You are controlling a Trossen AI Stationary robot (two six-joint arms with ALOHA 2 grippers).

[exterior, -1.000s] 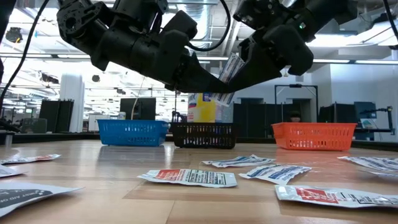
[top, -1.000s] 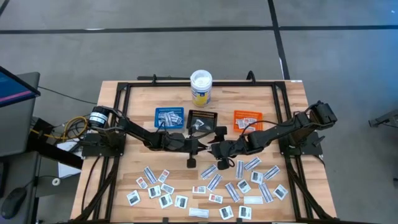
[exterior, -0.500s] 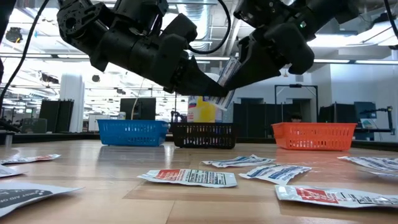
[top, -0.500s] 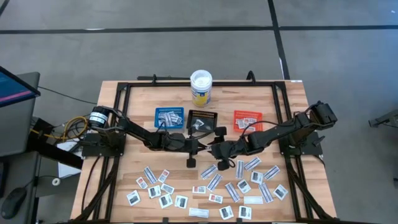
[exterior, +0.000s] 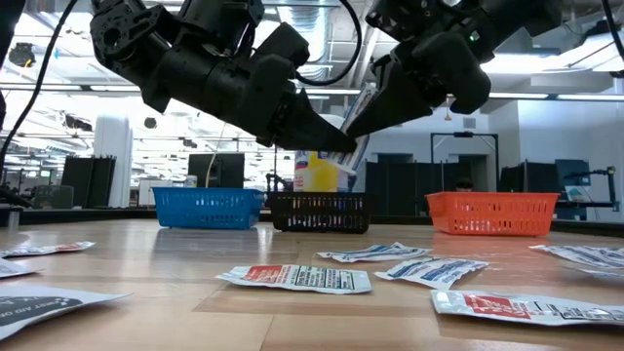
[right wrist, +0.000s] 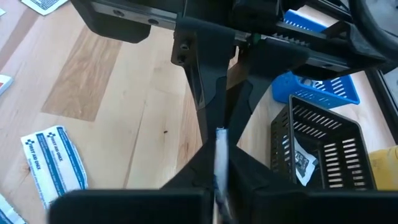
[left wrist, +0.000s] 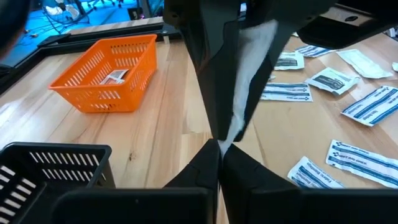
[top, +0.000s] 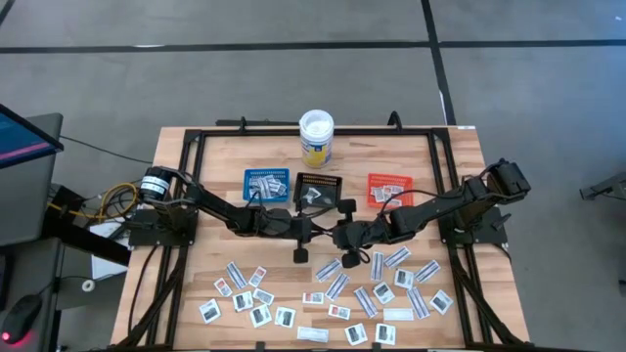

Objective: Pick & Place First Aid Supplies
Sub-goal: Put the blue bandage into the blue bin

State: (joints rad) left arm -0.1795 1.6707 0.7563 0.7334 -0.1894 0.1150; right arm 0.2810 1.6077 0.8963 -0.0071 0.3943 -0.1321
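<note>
Both grippers meet above the table's middle, on one white paper packet (exterior: 360, 119) held in the air between them. My left gripper (exterior: 343, 146) reaches in from the table's left and is shut on the packet. My right gripper (exterior: 369, 102) slants down from the right and is shut on it too. In the high view, the left gripper (top: 315, 233) and the right gripper (top: 338, 235) touch tips. Many other packets (top: 337, 288) lie flat on the near half of the table. My left gripper pinches the packet's lower end (left wrist: 230, 135) between its two fingertips, coming nearly level from the table's left. The packet stands edge-up from that hold, clear of the table. My right gripper pinches the same packet higher up (right wrist: 219, 142) between its two fingers, slanting down from the right. One finger lies on each flat face.
Three small trays stand in a row behind the grippers: blue (top: 266, 184), black (top: 318, 188) and orange (top: 389, 188), each with packets inside. A white-lidded tub (top: 316, 137) stands at the far middle. A black frame (top: 440, 176) runs round the table.
My right gripper has shut its fingers on the packet that my left gripper holds. Both arms have kept their places, and the packet has stayed in the air.
</note>
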